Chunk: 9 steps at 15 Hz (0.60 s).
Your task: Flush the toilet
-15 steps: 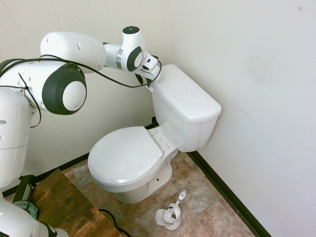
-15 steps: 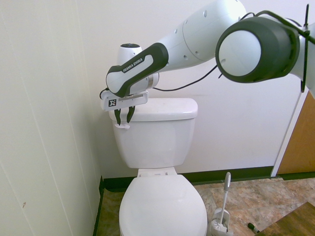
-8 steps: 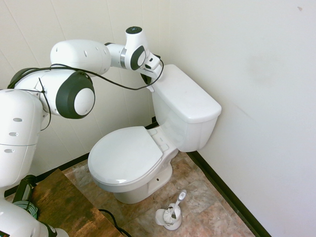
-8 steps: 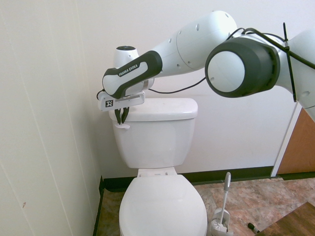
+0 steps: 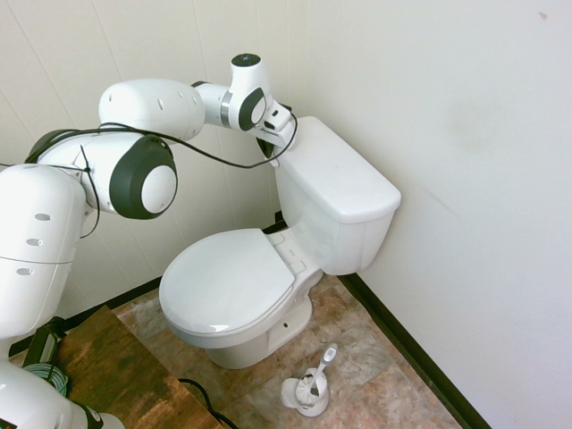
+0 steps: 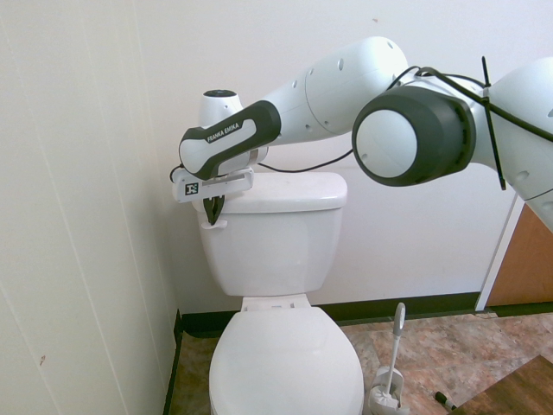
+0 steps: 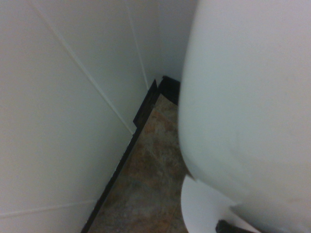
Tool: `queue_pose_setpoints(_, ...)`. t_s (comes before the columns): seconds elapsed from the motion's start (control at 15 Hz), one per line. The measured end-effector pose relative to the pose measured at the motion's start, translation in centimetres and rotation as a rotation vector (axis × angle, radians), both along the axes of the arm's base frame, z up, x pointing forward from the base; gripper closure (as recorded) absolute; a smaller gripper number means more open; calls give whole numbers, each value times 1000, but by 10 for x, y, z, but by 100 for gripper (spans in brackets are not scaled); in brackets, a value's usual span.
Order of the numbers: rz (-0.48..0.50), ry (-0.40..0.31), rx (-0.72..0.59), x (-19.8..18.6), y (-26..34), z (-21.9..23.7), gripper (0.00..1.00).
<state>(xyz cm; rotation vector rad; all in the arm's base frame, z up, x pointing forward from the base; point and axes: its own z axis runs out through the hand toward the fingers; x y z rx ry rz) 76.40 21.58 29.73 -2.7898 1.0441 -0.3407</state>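
Observation:
The white toilet (image 5: 332, 201) stands in the room's corner, its seat lid (image 5: 228, 281) down and its tank lid flat on top. In the second exterior view the small white flush lever (image 6: 214, 222) sticks out at the upper left corner of the tank (image 6: 272, 242). My gripper (image 6: 213, 208) points down right over the lever, its dark fingers drawn together and their tips at the lever's top. The first exterior view shows the gripper (image 5: 266, 150) tucked between the wall and the tank's far corner. The wrist view shows the tank's side (image 7: 243, 97), blurred and close.
A white toilet brush in its holder (image 5: 308, 386) stands on the tiled floor beside the bowl, and shows as the toilet brush (image 6: 393, 367) in the other view. Walls close in behind and beside the tank. A wooden panel (image 5: 98, 366) lies low in the foreground.
The fingers, apart a second ago, have closed together above the lever. The wrist has shifted a little toward the wall and slightly down.

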Motion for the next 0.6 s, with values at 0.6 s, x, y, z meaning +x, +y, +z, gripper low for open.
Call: queue_pose_setpoints(0.6,-8,8,15,0,-2,0,100)
